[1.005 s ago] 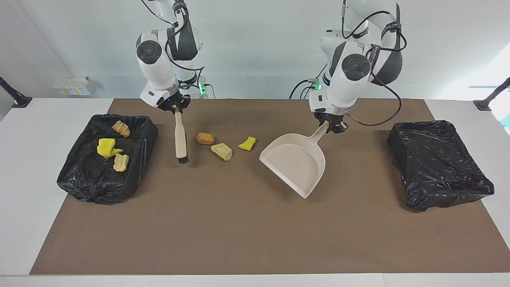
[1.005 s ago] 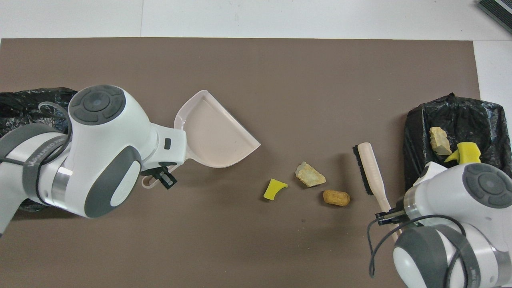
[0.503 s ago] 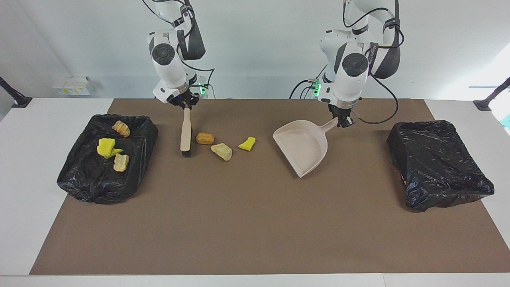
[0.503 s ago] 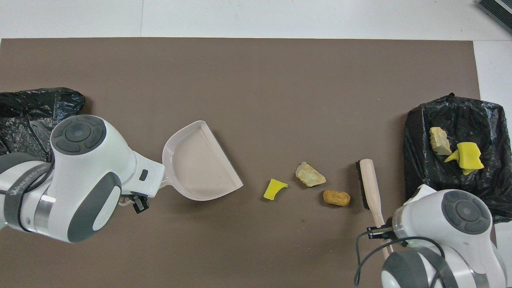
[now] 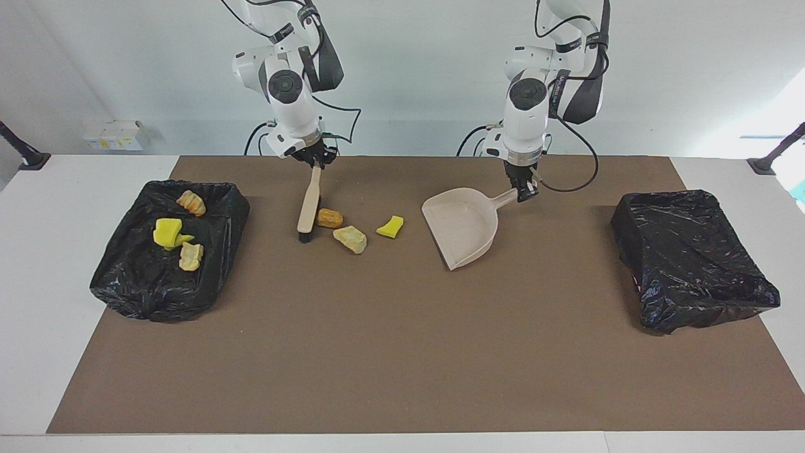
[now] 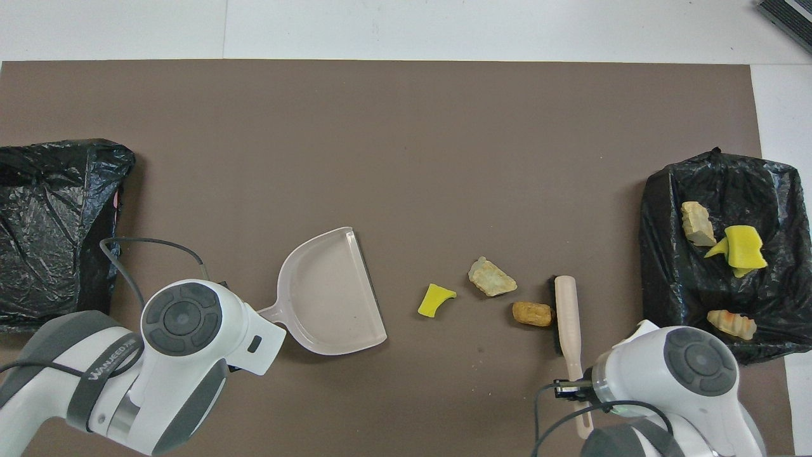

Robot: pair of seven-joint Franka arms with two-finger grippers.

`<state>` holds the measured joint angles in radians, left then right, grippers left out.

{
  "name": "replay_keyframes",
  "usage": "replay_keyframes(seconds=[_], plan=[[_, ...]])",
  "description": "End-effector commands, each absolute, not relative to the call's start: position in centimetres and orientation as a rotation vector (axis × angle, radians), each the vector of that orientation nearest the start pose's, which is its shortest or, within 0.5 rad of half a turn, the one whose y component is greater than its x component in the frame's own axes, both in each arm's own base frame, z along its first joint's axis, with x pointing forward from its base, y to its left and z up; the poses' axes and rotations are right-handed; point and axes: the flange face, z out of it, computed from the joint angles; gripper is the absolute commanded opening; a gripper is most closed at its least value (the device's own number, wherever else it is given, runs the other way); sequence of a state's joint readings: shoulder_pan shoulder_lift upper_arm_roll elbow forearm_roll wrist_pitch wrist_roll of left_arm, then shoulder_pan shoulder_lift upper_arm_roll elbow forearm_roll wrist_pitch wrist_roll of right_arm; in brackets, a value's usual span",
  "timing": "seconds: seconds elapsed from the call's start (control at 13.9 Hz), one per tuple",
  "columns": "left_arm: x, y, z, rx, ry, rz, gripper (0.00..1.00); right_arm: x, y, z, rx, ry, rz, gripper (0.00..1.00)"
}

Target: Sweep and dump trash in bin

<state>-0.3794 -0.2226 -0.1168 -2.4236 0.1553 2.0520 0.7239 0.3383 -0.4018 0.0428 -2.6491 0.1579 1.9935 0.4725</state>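
Three pieces of trash lie on the brown mat: an orange lump point(image 5: 329, 218) point(image 6: 533, 313), a tan lump point(image 5: 349, 239) point(image 6: 491, 278) and a yellow-green scrap point(image 5: 390, 226) point(image 6: 435, 299). My right gripper point(image 5: 314, 162) is shut on the handle of a beige brush point(image 5: 308, 207) point(image 6: 566, 311), whose black bristles rest against the orange lump. My left gripper point(image 5: 522, 192) is shut on the handle of the beige dustpan point(image 5: 462, 229) point(image 6: 330, 292). The pan's straight lip faces the scrap, a short gap away. In the overhead view my left gripper is mostly hidden under its arm.
A black-lined bin point(image 5: 138, 283) point(image 6: 717, 178) at the right arm's end of the table holds several more scraps. A second black-lined bin point(image 5: 692, 258) point(image 6: 51, 222) sits at the left arm's end. White table borders the mat.
Both arms drew back toward the robots. The brush swung in against the orange lump and nudged it. The dustpan turned and slid closer to the yellow-green scrap.
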Motion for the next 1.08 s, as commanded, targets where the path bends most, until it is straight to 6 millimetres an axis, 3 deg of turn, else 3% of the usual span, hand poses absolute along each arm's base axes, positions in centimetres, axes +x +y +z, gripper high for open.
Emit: replay_keyframes(seconds=[0.0,0.14,0.29,0.43,0.65,0.79,1.01], plan=[[38.3,-21.0,37.5,-2.407,1.737,0.221,0.0,35.1,17.1,35.6,-3.069,0.355,0.441,0.0],[38.4,-21.4,37.1,-2.416,1.73,0.221,0.0,36.5,19.2,35.8,-3.072,0.294,0.436,0.0],[38.6,-22.0,36.4,-2.46,1.668,0.205,0.0,37.6,23.2,35.0,-3.051,0.231,0.465,0.0],[38.1,-23.0,36.0,-2.468,1.655,0.202,0.0,39.5,25.3,35.3,-3.016,0.256,0.477,0.0],[38.1,-23.0,35.9,-2.467,1.657,0.202,0.0,40.9,30.2,35.1,-2.958,0.23,0.476,0.0],[38.1,-23.0,35.9,-2.469,1.657,0.202,0.0,40.9,34.7,34.8,-2.918,0.179,0.503,0.0],[38.2,-23.0,36.0,-2.473,1.653,0.2,0.0,41.2,37.1,35.5,-2.821,0.189,0.496,0.0]])
